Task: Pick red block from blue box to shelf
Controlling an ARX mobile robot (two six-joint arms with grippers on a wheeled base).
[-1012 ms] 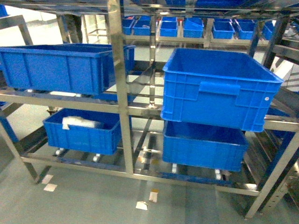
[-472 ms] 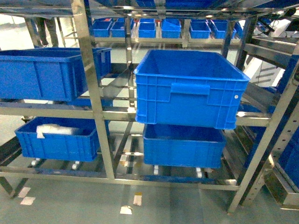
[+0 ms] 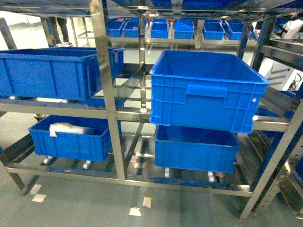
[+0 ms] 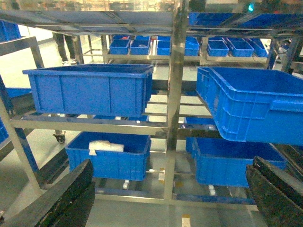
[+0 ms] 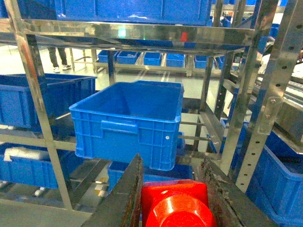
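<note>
In the right wrist view my right gripper (image 5: pixel 173 165) is shut on the red block (image 5: pixel 176 203), which fills the gap between the two dark fingers. The shelf (image 3: pixel 105 94) stands straight ahead as a steel rack with several tiers; its uprights also show in the wrist views (image 4: pixel 176 94) (image 5: pixel 42 132). My left gripper (image 4: pixel 171 163) is open, with only the rack and floor between its fingers. Neither gripper shows in the head view. Blue boxes are in view.
Blue ribbed crates fill the rack: one jutting from the middle tier (image 3: pixel 208 94), one at the left (image 3: pixel 52 71), two below (image 3: pixel 196 149), the left one holding a white bag (image 3: pixel 71 128). Small bins (image 3: pixel 170 28) line a rack behind. A person's legs (image 3: pixel 59 30) show far left.
The head view has swung: the rack and crates slid left in the picture, then part of the way back right. No gripper shows in the earlier frames.
</note>
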